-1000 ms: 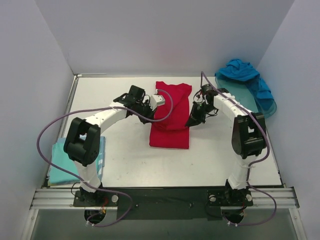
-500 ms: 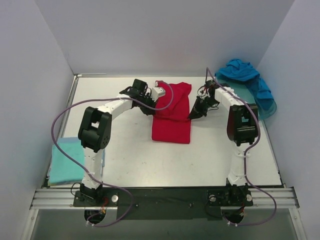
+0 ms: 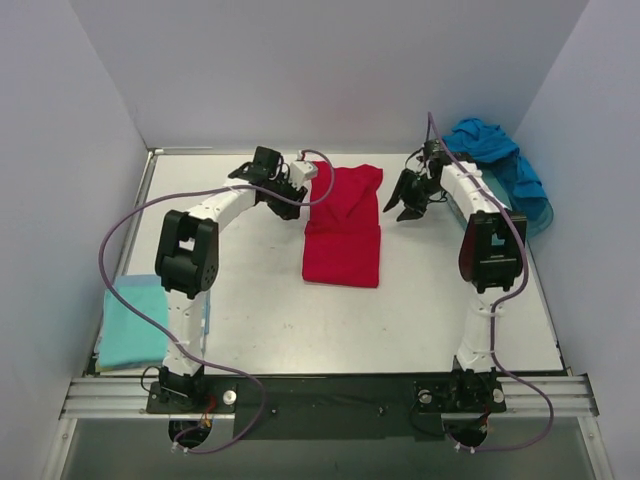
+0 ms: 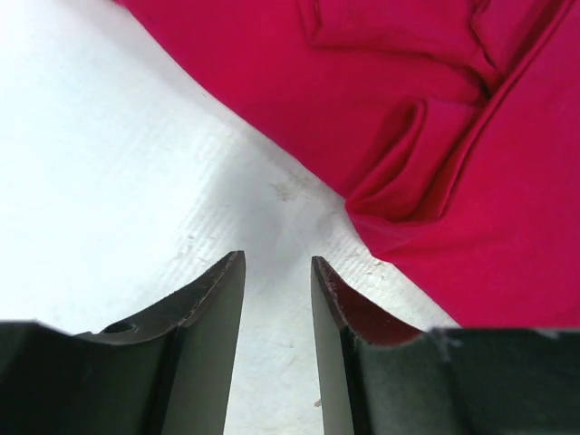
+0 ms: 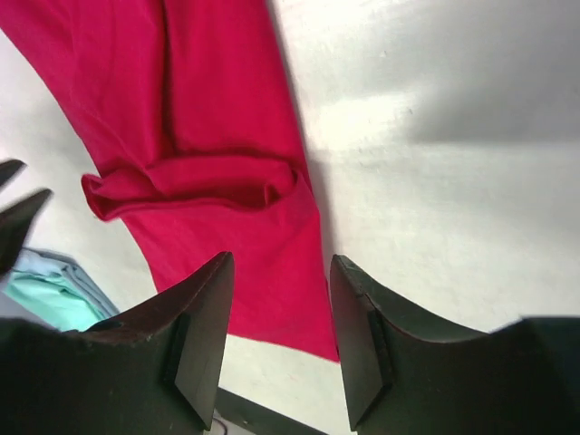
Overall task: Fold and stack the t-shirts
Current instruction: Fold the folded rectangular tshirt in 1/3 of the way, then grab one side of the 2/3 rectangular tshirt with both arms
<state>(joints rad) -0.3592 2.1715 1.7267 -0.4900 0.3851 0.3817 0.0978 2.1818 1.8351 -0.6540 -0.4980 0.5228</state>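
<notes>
The red t-shirt (image 3: 343, 228) lies folded into a long strip in the middle of the table, a crosswise fold near the middle of its length. My left gripper (image 3: 298, 192) is open and empty just left of the shirt's far part; the left wrist view shows bare table between its fingers and red cloth (image 4: 435, 136) beyond. My right gripper (image 3: 402, 208) is open and empty, off the shirt's right edge; the shirt (image 5: 208, 145) shows ahead of it. The blue t-shirt (image 3: 490, 150) lies crumpled at the far right. The pale aqua t-shirt (image 3: 135, 320) lies folded at the near left.
A translucent teal tray (image 3: 500, 195) sits at the far right under the blue shirt. Grey walls close the table on the left, back and right. The arm bases and a metal rail (image 3: 330, 395) run along the near edge.
Both grippers have let go of the red shirt and drawn back toward the far side, apart from each other. The shirt now lies flatter as a straight strip.
</notes>
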